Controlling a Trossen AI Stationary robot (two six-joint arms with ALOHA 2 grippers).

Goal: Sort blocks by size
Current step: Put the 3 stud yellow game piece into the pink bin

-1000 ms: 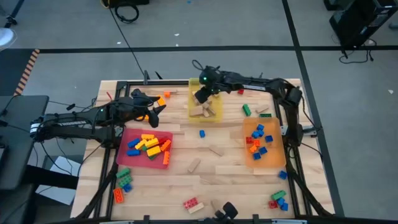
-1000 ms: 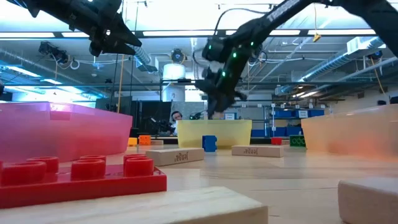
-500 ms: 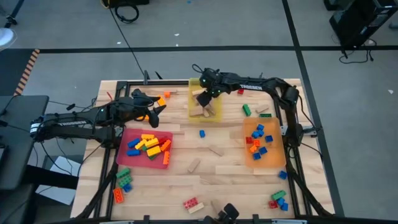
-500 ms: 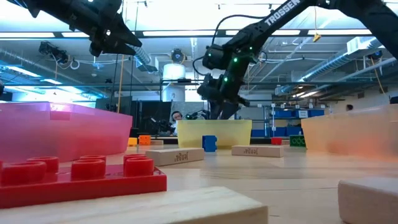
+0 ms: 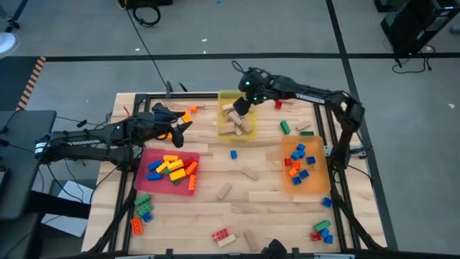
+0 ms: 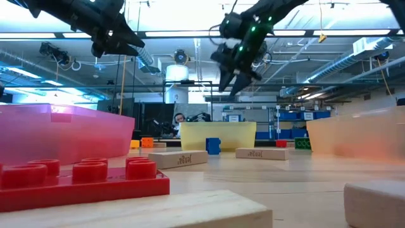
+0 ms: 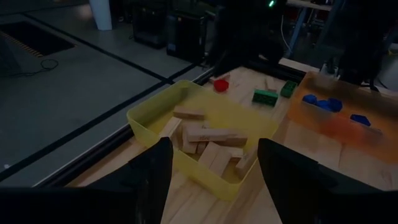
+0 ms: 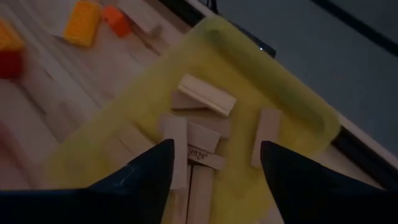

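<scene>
My right gripper (image 5: pixel 243 106) hangs open above the yellow tray (image 5: pixel 248 134); in its wrist view nothing is between the fingers (image 8: pixel 214 155). Several tan wooden blocks (image 8: pixel 205 94) lie heaped in that tray. My left gripper (image 5: pixel 181 125) waits open and high over the table's far left part, holding nothing (image 7: pixel 214 152). The red tray (image 5: pixel 192 183) holds yellow, blue and red bricks (image 5: pixel 169 167). The orange tray (image 5: pixel 316 183) holds blue and red bricks (image 5: pixel 298 160).
Loose on the table are a blue brick (image 5: pixel 233 154), wooden blocks (image 5: pixel 249 175) (image 5: pixel 224 191), green bricks (image 5: pixel 285 127), a red one (image 5: pixel 277 105) and orange ones (image 5: pixel 188 114). Small piles of bricks lie near the front edge (image 5: pixel 141 208) (image 5: pixel 223 235) (image 5: pixel 322 230).
My right gripper has opened and risen out of the yellow tray, drifting a little toward the table's far right. A wooden block it had between its fingers now lies on the heap in the tray.
</scene>
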